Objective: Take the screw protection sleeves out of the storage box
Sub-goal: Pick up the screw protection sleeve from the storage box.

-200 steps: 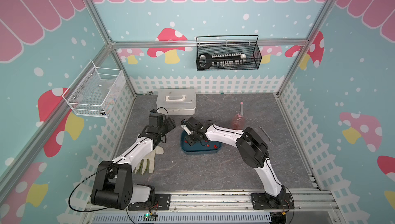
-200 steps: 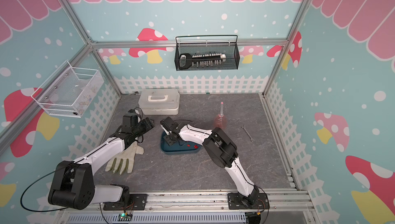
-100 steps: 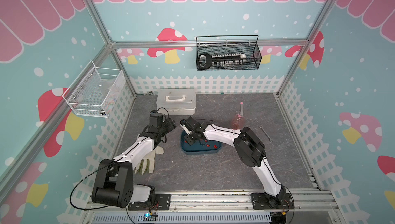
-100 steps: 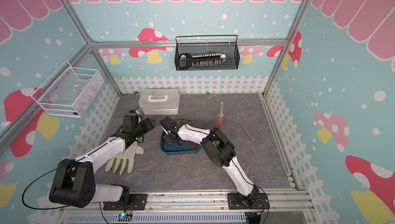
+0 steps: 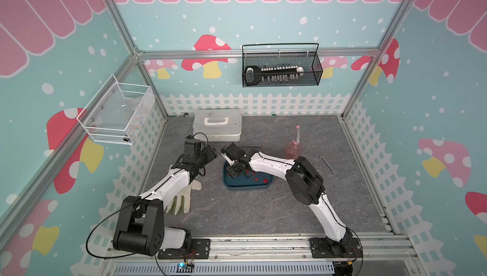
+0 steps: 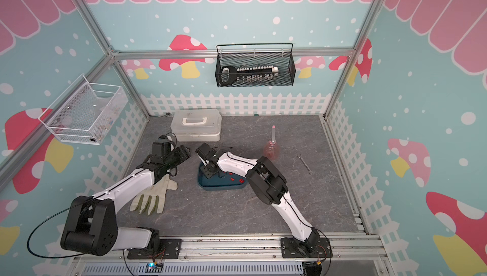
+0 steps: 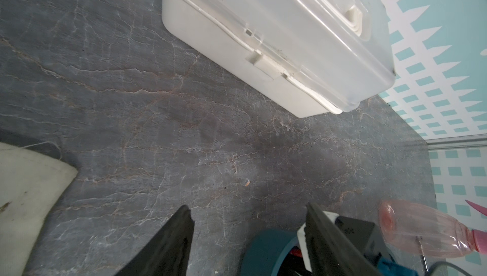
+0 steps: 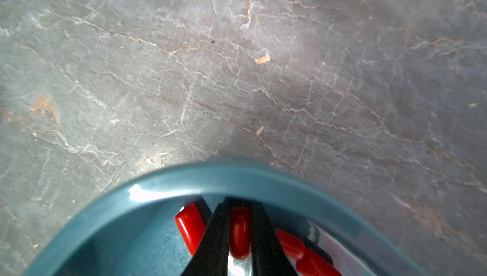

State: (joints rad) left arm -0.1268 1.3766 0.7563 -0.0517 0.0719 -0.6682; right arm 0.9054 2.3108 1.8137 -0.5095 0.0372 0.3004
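Right fingers (image 8: 217, 235) are clamped on one red sleeve (image 8: 239, 232), low inside a rounded corner of the box (image 8: 210, 179). More sleeves (image 5: 264, 180) lie loose on its floor. I judge the pick is in hand. Next I'd lift straight up, clear the rim, and set it on the surface (image 7: 184, 143). Left fingers (image 7: 171, 240) stand apart, empty, just beside the box. Since the earlier frame the right elbow has edged toward the box, and the left arm looks unchanged.

No legible txt – any view
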